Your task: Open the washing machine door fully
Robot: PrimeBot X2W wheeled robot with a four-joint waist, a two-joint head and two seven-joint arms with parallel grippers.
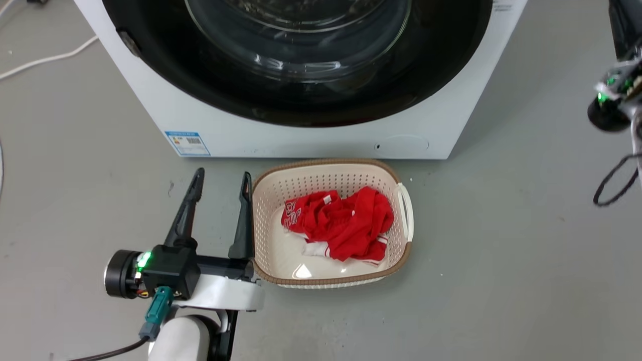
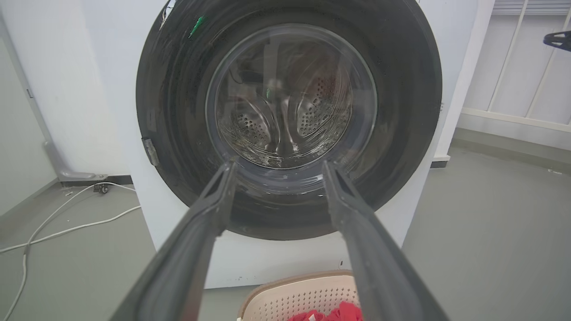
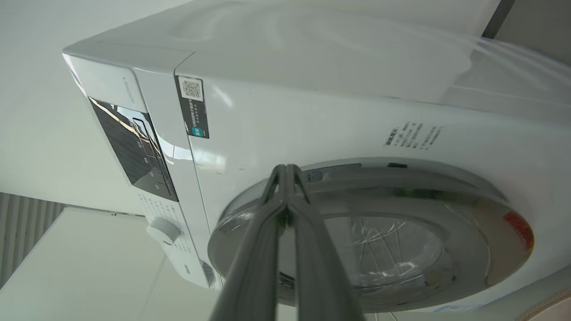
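**Kid:** What is over on your left?

**Me:** A thin white cable (image 1: 45, 59) lies on the grey floor (image 1: 501, 250), far out to the side. Next comes my left gripper (image 1: 223, 174). Its two long dark fingers are spread apart and they hold nothing. It hangs low, just beside the cream plastic basket (image 1: 328, 163) with the little holes. I think it waits there so it is out of the door's way.

**Kid:** What is in the basket?

**Me:** A crumpled red cloth (image 1: 346, 220). The basket sits on the floor right in front of the big white boxy washing machine (image 1: 311, 138). My guess is that it is so near so the clothes can go in fast once the machine is open.

**Kid:** Where is the door?

**Me:** The large round washing machine door (image 1: 301, 108), with its shiny black rim and clear glass middle, is on the front of the machine, above the basket. It looks slightly ajar, so the job is not done yet.

**Kid:** And your right side?

**Me:** My right gripper (image 3: 286, 171) is up off to the right of the machine. Its fingers are pressed together, and I see nothing between them. I think thin, closed fingers can slip behind the rim and pull. The tips do not touch the door.
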